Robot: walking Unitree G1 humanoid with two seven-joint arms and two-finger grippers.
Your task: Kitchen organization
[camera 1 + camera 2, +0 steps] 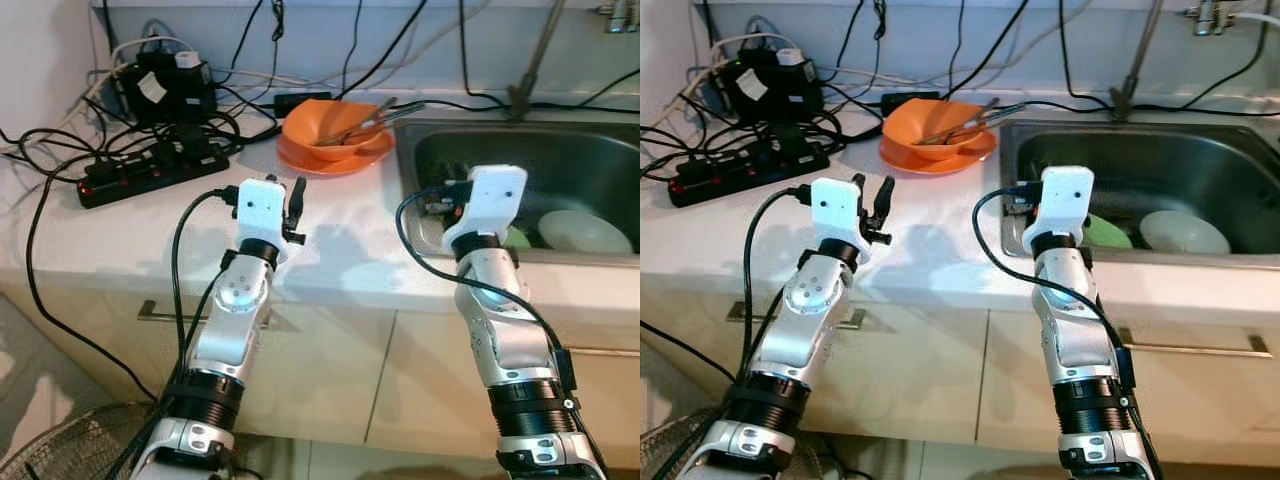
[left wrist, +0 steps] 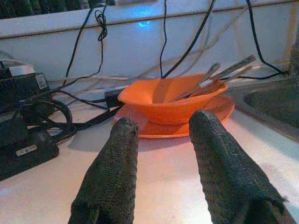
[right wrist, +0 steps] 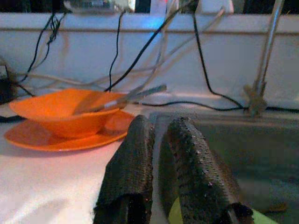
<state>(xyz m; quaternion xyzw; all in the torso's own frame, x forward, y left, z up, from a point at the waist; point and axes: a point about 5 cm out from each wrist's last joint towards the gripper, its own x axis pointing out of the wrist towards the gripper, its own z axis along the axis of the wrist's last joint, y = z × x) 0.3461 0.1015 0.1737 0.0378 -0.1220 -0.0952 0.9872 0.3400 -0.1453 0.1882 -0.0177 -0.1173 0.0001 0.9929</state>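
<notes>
An orange bowl [image 1: 330,125] holding metal utensils [image 1: 375,115] sits on an orange plate [image 1: 335,157] on the white counter [image 1: 120,235], just left of the steel sink [image 1: 560,170]. A white plate [image 1: 585,232] and a green item [image 1: 517,237] lie in the sink. My left gripper [image 1: 295,205] hovers over the counter in front of the bowl, open and holding nothing; the left wrist view shows the bowl beyond its fingertips [image 2: 125,128]. My right gripper [image 3: 159,123] is raised at the sink's near left rim, fingers close together with nothing between them.
A black power strip [image 1: 150,170], a black adapter [image 1: 165,85] and tangled cables crowd the counter's back left. The faucet [image 1: 530,70] rises behind the sink. A drawer handle [image 1: 170,315] lies below the counter edge, and a fan grille [image 1: 60,450] stands on the floor at lower left.
</notes>
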